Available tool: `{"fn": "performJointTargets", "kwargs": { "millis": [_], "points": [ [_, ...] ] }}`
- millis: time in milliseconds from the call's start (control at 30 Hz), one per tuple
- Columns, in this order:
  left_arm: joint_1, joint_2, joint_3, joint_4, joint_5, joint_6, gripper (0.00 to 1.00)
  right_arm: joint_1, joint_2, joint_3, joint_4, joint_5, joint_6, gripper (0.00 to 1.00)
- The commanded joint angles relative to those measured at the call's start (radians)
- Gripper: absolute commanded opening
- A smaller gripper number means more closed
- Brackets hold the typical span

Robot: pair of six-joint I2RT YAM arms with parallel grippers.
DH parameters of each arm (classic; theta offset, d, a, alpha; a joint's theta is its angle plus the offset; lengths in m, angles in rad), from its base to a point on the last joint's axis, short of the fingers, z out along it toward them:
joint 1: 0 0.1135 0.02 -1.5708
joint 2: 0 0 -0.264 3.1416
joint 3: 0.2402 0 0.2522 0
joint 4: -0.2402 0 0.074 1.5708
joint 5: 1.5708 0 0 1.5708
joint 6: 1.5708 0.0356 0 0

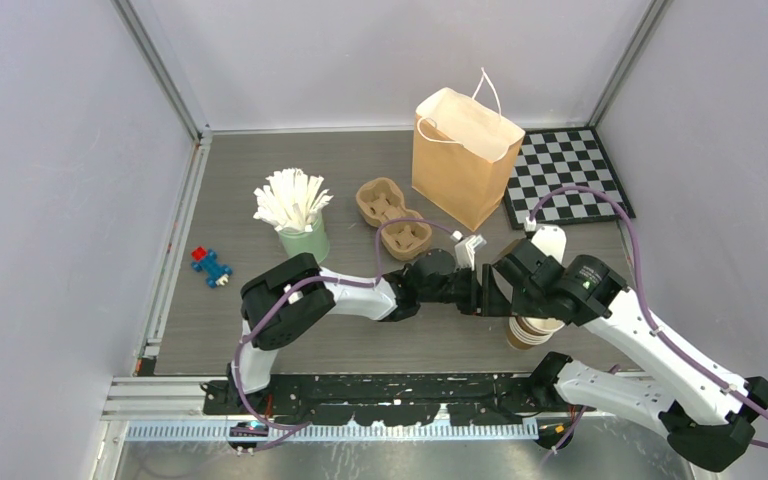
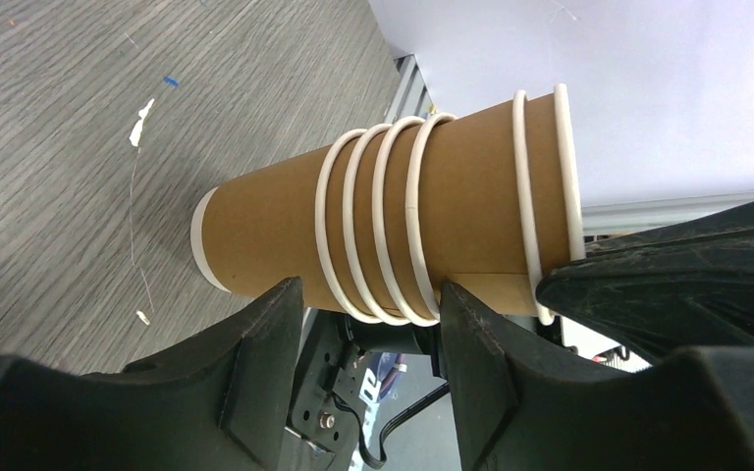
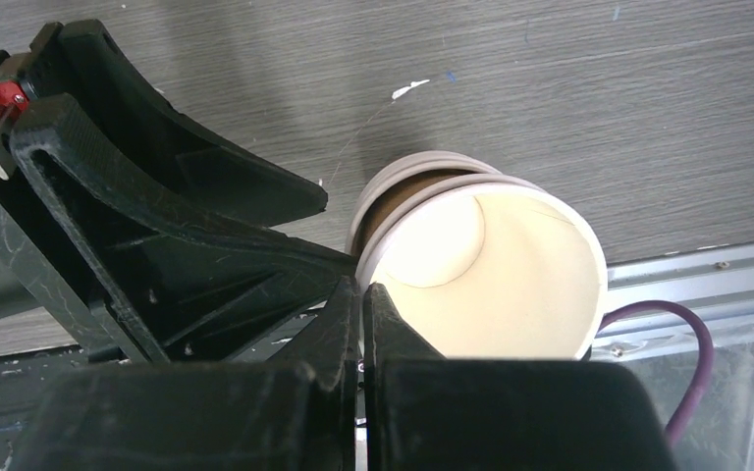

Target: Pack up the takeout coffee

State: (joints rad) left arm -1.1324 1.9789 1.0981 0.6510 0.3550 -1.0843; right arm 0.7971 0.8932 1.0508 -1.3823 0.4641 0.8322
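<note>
A stack of lidless brown paper cups (image 1: 532, 333) stands at the table's near edge. No cup with a lid is in view. In the left wrist view the stack (image 2: 275, 231) has its top two cups raised partly out of the lower ones. My left gripper (image 2: 368, 294) is open, its two fingers set against the side of the stack and spanning the lower cups' white rims; it comes in from the left (image 1: 480, 290). My right gripper (image 3: 361, 287) is shut on the rim of the top cup (image 3: 491, 275), whose white inside is empty.
A brown paper bag (image 1: 465, 155) stands open at the back. A pulp cup carrier (image 1: 393, 217) lies left of it. A green cup of white sticks (image 1: 295, 215), a red-blue toy (image 1: 210, 267) and a checkerboard (image 1: 565, 175) are also here. A white round thing (image 1: 550, 240) sits behind my right wrist.
</note>
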Motion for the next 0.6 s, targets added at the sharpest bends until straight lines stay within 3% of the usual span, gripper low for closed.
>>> {"fn": "performJointTargets", "kwargs": {
  "millis": [0, 233, 367, 567],
  "points": [
    [-0.013, -0.040, 0.042, -0.058, -0.021, 0.059, 0.55, 0.005, 0.017, 0.088, -0.059, 0.083, 0.044, 0.00],
    [-0.013, -0.042, 0.047, -0.062, -0.015, 0.066, 0.55, 0.005, 0.029, 0.106, -0.080, 0.086, 0.047, 0.02],
    [-0.012, -0.067, 0.044, -0.086, -0.026, 0.079, 0.56, 0.006, 0.024, 0.087, -0.074, 0.064, 0.047, 0.21],
    [-0.012, -0.074, 0.046, -0.088, -0.020, 0.080, 0.57, 0.005, 0.009, 0.091, -0.090, 0.070, 0.063, 0.19]
  ]
}}
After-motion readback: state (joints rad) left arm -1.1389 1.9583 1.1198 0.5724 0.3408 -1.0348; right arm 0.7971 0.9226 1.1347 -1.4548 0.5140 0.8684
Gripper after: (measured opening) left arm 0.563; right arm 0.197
